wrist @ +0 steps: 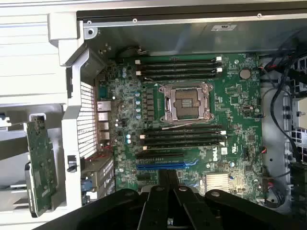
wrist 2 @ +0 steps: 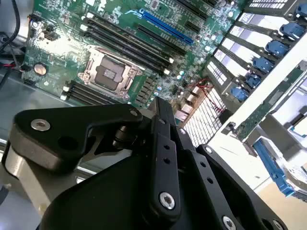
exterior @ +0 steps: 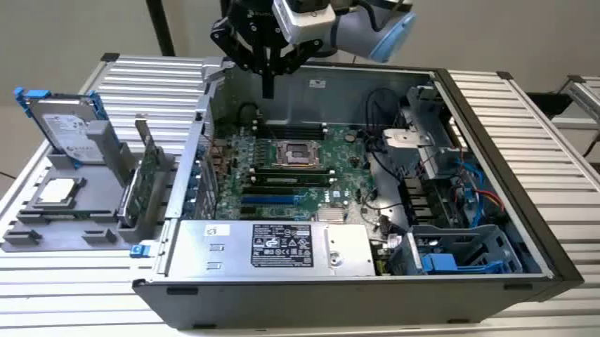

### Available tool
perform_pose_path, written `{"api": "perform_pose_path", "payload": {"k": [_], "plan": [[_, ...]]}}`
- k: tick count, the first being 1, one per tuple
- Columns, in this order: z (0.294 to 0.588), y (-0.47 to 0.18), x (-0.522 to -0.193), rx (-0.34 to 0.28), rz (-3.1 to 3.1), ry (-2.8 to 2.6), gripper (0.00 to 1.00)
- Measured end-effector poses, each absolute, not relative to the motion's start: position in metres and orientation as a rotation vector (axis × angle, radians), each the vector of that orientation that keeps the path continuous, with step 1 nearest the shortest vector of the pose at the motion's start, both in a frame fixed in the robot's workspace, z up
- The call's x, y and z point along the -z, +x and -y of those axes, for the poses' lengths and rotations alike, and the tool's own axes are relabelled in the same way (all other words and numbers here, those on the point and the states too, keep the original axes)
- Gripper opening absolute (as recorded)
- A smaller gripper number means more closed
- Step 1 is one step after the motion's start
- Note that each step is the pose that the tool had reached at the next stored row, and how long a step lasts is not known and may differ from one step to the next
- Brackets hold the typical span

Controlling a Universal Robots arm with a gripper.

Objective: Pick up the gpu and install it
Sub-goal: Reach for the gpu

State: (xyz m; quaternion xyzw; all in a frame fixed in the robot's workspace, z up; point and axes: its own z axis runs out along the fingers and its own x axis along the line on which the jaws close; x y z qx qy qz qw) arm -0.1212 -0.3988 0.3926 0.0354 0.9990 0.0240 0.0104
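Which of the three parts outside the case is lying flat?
The small square silver CPU chip; the hard drive and the gpu both stand upright on edge.

The arm (exterior: 373,31) comes in from the far side, a little to the exterior view's right of its gripper (exterior: 269,86), and its light grey wrist (exterior: 305,20) bends so that the gripper points straight down. The gripper hangs high, on the far part of the scene, left of the middle in the exterior view. Its two black fingers (wrist: 163,187) are pressed together to one narrow tip, with nothing held between them. The black links (wrist 2: 165,163) behind the fingers are folded inward
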Motion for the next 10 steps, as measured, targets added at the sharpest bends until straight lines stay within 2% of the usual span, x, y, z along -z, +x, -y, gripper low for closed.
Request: {"api": "perform_pose_path", "payload": {"k": [10], "plan": [[0.3988, -0.1212, -0.3926, -0.075, -3.115, 0.11, 0.0]]}}
